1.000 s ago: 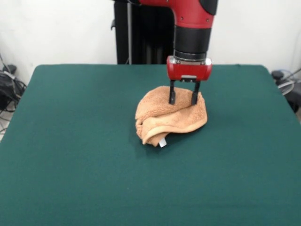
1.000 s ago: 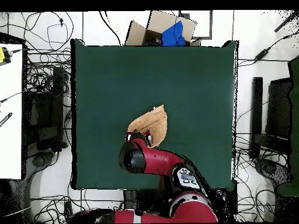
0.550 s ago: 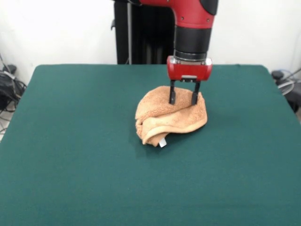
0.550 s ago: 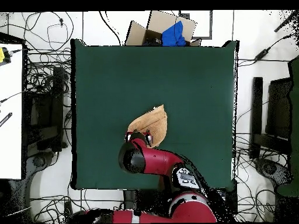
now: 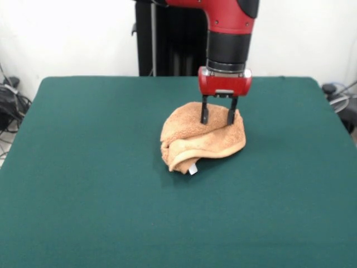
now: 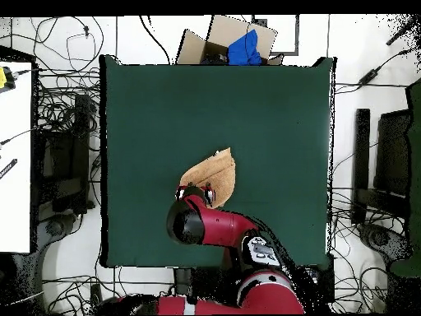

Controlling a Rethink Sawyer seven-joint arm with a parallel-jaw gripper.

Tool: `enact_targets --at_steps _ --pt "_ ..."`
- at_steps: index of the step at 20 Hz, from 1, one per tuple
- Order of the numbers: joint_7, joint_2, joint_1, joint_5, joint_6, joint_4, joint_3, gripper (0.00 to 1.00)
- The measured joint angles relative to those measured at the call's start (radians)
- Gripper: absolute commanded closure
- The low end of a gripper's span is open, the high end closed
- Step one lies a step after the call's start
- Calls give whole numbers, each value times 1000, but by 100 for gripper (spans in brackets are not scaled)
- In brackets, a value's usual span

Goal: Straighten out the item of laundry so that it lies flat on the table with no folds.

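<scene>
Front view first: the towel (image 5: 202,138) sits a bit right of centre in the frame, on the table (image 5: 83,195), and it's nowhere near flat. It's bunched into a lump with a thick fold rolled under along the lower left edge, and the little white tag (image 5: 193,169) pokes out at the bottom. My gripper (image 5: 218,116) comes straight down from the top of the frame with its two fingers spread apart, tips down at the top of the lump near its upper right edge. The fingers aren't closed on anything, so I'd call it released, not holding cloth. I can't tell if the tips are actually pressing into the terry or just in front of it.

So progress-wise I'd say basically nothing's done yet. Still left: grab an edge, pull it out, get every fold gone.

Overhead view: the towel (image 6: 212,176) shows as a leaf-shaped patch just below the centre of the table (image 6: 271,99), toward the bottom of the frame. The arm (image 6: 205,225) covers part of the towel's lower end, but the gripper's sides and fingertips show there. A fold line reads from up here too, and the tag is a small white spot at the towel's upper edge.
</scene>
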Motion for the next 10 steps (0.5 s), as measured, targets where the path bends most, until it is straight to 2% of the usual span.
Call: enact_targets --at_steps 10 --pt "0 8 -2 0 0 -7 0 0"
